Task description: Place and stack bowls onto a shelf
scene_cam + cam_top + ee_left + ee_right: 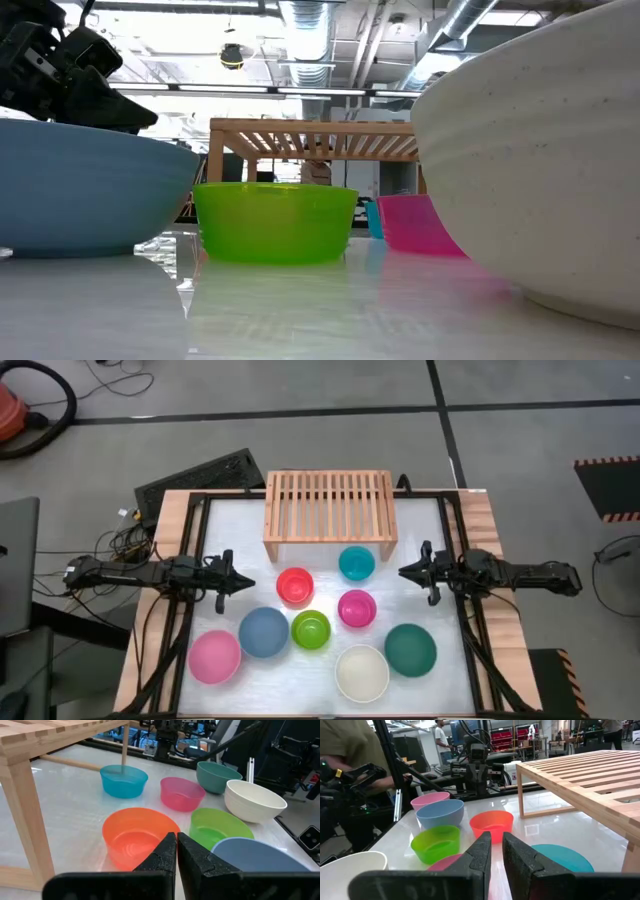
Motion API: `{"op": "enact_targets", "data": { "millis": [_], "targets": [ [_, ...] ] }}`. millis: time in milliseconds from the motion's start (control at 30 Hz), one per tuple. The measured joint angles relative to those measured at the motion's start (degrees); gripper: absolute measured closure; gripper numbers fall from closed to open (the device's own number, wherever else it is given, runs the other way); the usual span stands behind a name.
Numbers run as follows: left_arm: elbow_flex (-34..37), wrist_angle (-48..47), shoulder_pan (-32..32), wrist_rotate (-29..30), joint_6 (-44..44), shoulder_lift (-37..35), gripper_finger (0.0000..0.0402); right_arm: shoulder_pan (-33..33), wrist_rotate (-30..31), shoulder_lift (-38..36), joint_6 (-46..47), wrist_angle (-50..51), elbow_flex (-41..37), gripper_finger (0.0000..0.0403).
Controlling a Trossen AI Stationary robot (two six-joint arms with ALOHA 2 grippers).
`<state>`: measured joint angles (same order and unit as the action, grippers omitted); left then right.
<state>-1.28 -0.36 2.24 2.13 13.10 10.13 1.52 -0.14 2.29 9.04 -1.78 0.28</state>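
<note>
White tabletop crowds eight bowls (pixel 311 629) before our empty shelf (pixel 328 506); left gripper (pixel 243 578) pinched together, right gripper (pixel 407 572) slightly apart, we risk nudging neighbours.

Two slim black jointed arms, black cables alongside, each ending in pointed matte-black jaws

Smooth plastic bowls (pixel 310 630), a matt light-wood shelf (pixel 329 507), glossy white table (pixel 230 530).
</note>
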Motion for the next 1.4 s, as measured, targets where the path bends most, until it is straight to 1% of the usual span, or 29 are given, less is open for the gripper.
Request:
{"op": "enact_targets", "data": {
  "millis": [933, 1067, 1133, 1267, 1400],
  "targets": [
    [0.0, 0.1, 0.0, 0.0, 0.0, 0.0, 0.0401, 0.0, 0.0, 0.0, 0.0, 0.0, 0.0, 0.0327],
    [0.0, 0.0, 0.0, 0.1, -1.2, 0.0, 0.0401, 0.0, 0.0, 0.0, 0.0, 0.0, 0.0, 0.0327],
    [0.0, 0.0, 0.0, -0.3, 0.1, 0.0, 0.0401, 0.0, 0.0, 0.0, 0.0, 0.0, 0.0, 0.0327],
    [0.0, 0.0, 0.0, 0.5, 9.9, 0.0, 0.0401, 0.0, 0.0, 0.0, 0.0, 0.0, 0.0, 0.0327],
    [0.0, 1.2, 0.0, 4.5, 10.5, 0.0, 0.0401, 0.0, 0.0, 0.0, 0.0, 0.0, 0.0, 0.0327]
  ]
}}
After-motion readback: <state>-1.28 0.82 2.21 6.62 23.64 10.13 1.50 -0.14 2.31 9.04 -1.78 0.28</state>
